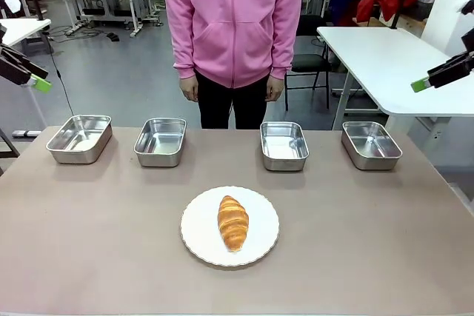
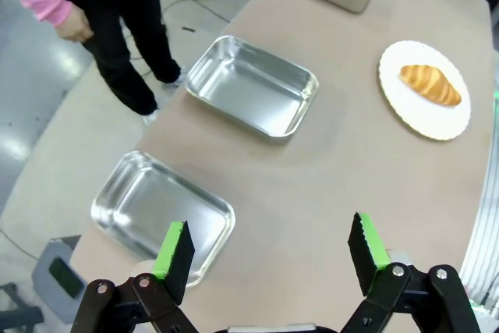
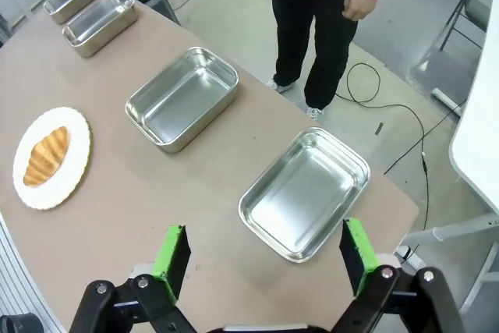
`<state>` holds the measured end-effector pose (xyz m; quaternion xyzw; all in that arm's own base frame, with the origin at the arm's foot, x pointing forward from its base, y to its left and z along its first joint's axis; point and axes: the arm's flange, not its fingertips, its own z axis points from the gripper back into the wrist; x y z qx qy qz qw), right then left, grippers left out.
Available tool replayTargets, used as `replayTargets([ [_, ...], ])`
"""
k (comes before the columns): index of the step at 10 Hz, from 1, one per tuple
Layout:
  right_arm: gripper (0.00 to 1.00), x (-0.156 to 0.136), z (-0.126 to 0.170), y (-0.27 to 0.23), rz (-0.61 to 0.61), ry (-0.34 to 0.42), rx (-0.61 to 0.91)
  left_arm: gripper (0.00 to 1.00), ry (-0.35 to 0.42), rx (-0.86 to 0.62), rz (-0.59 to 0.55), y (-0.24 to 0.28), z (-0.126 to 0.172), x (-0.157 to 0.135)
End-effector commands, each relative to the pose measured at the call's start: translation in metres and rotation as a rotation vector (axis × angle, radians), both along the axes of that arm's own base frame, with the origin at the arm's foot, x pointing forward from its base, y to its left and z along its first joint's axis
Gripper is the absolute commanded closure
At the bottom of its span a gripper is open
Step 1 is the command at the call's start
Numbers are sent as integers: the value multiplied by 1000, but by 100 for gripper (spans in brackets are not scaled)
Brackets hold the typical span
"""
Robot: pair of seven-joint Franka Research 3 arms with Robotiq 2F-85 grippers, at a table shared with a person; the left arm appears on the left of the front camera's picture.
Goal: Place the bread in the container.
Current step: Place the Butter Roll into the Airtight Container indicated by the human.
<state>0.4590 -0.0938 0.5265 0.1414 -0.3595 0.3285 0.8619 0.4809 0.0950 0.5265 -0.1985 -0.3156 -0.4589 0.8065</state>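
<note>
A brown table (image 1: 89,257) carries four shiny steel trays in a row along its far side: the leftmost tray (image 1: 79,138) near the left corner, a second tray (image 1: 160,140) just right of it, a third tray (image 1: 284,145) right of centre, and the rightmost tray (image 1: 371,144) toward the right edge. All four lie open side up, with a wider gap between the middle two. A round white plate (image 1: 196,231) sits at the centre, nearer the near edge and well apart from them.
</note>
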Motion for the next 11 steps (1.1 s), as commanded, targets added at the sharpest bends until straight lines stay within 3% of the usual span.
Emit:
replayTargets([
  [1,0,11,20,-35,29,-3,39,0,-59,1,8,28,22,-5],
  [6,0,6,48,-64,57,-77,126,0,-97,-178,-45,58,45,-24],
  [11,0,-2,52,-76,95,-104,177,0,-120,-264,-38,64,49,-39],
])
